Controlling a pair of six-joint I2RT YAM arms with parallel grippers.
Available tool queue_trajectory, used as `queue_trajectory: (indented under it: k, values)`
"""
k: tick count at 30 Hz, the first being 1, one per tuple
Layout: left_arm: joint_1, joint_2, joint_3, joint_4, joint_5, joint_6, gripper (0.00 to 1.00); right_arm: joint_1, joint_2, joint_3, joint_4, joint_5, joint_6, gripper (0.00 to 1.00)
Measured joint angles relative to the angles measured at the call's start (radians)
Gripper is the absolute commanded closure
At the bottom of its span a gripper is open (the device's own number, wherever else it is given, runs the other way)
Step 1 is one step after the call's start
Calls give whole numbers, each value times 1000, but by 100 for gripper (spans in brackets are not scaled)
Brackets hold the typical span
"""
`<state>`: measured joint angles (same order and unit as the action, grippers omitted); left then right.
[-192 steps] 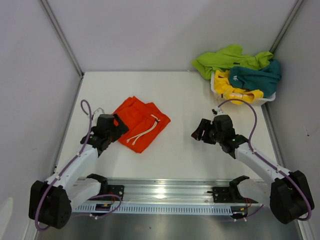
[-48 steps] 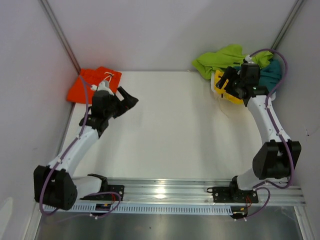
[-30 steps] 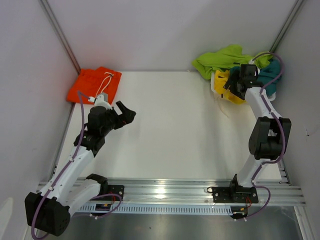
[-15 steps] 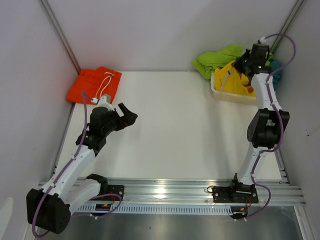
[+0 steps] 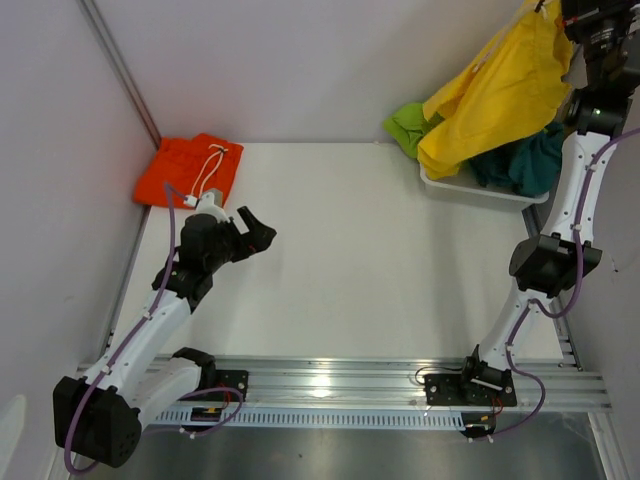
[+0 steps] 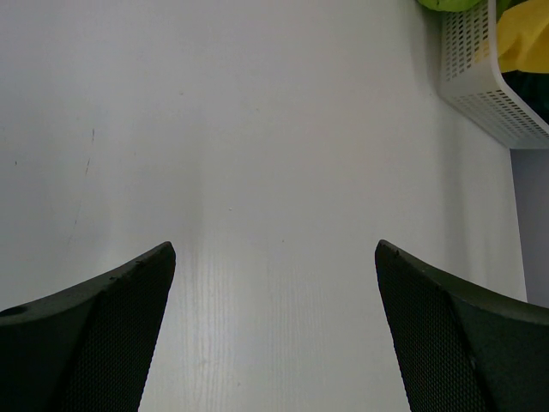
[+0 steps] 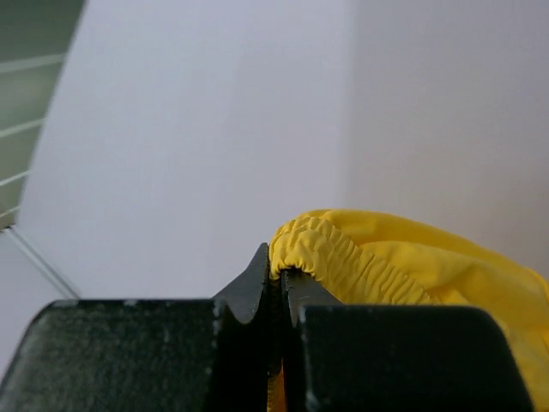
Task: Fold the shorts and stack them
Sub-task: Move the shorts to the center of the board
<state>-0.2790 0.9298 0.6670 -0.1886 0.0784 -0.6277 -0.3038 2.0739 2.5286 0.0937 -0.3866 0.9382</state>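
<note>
Right gripper [image 7: 281, 273]: the jaws are pressed together on the gathered elastic waistband of the yellow shorts [image 5: 497, 88], and in the wrist view a fold of the fabric is seen pinched between the two black fingers. The gripper is held high at the far right corner, above the white mesh basket [image 5: 470, 187]. The yellow shorts are hung from it in a long drape whose lower edge reaches the basket's left end; contact with the rim cannot be told. The teal shorts [image 5: 515, 160] are lodged in the basket, and the lime green shorts [image 5: 404, 122] are slumped at its far left side. Left gripper [image 6: 274, 257]: the jaws are spread wide, with only the bare white table [image 5: 350, 250] seen between them. It is held low over the left part of the table, pointed toward the basket. The orange shorts [image 5: 190, 168] are laid folded, white drawstring uppermost, at the far left corner of the table, apart from the left gripper.
</note>
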Motion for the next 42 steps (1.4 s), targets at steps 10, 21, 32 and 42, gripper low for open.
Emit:
queue_trajectory:
  k: [10,21,32,42]
  values:
    - [-1,-13,0,-1,-13,0,1,16,-111,-80,146,-86,172,100]
    - [-25,-130,51,-80,-22,0,1,263,-537,-317,-29,-160,38,100]
    - [-32,-322,157,-204,-60,6,1,927,-821,-847,-368,176,-269,100]
    - [-33,-377,220,-271,-120,62,1,921,-703,-854,-558,307,-312,100]
